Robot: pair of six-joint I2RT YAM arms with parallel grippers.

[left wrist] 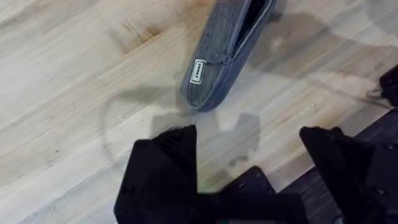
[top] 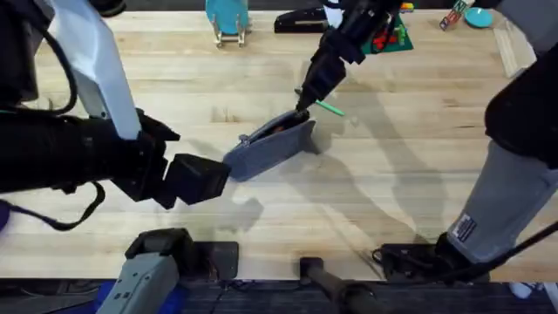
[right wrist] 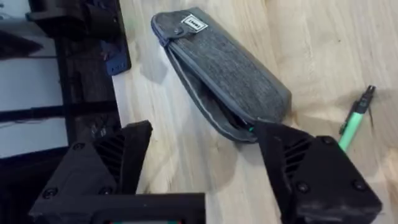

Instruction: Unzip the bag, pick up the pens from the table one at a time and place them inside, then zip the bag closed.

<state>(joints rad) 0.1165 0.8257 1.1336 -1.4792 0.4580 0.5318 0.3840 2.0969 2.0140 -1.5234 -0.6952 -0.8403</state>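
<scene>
Now we load pens: bag [top: 275, 146] unzipped, both sets of fingers spread, so the right fingers [right wrist: 205, 165] must next pinch the green pen [right wrist: 353, 123] beside the bag.

Light wood-plank table [top: 174, 96], blue-grey bag [top: 272, 146] lying unzipped, green pen [top: 330, 108] just beside it

— Where does the bag [top: 273, 145] lie?
— Mid-frame on the table [top: 392, 192], overhead, running lower left to upper right.
— And the pen [top: 330, 108]?
— Just beyond the bag's upper-right end, on the table.
— The stapler [top: 299, 20]?
— Top centre edge, well apart.
</scene>
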